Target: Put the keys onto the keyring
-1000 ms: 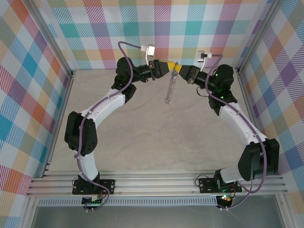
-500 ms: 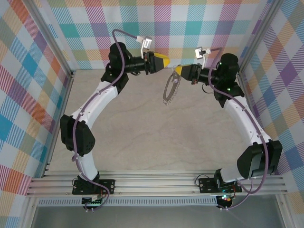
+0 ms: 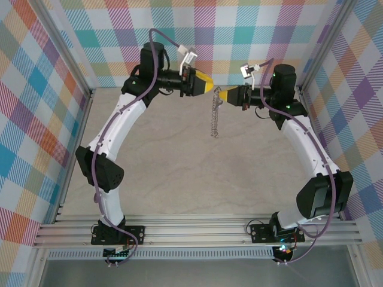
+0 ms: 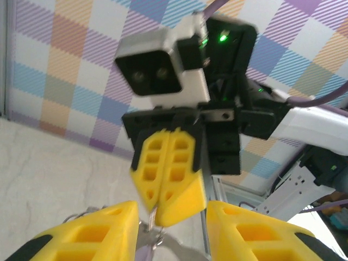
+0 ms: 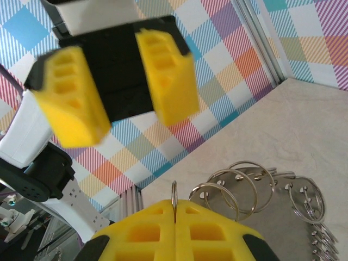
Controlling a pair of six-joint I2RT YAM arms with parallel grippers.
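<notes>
Both my arms are raised over the far side of the table [image 3: 173, 179], tips almost meeting, at the threading step. My right gripper [image 3: 222, 94] is clenched on the thin wire of the keyring [image 3: 214, 116], which hangs edge-on beneath it, small split rings [image 5: 239, 187] dangling. My left gripper [image 3: 207, 84] faces it, jaws part open, holding nothing. I cannot make out the key; I judge the next move is my left gripper closing at the ring in my right gripper's tips.
</notes>
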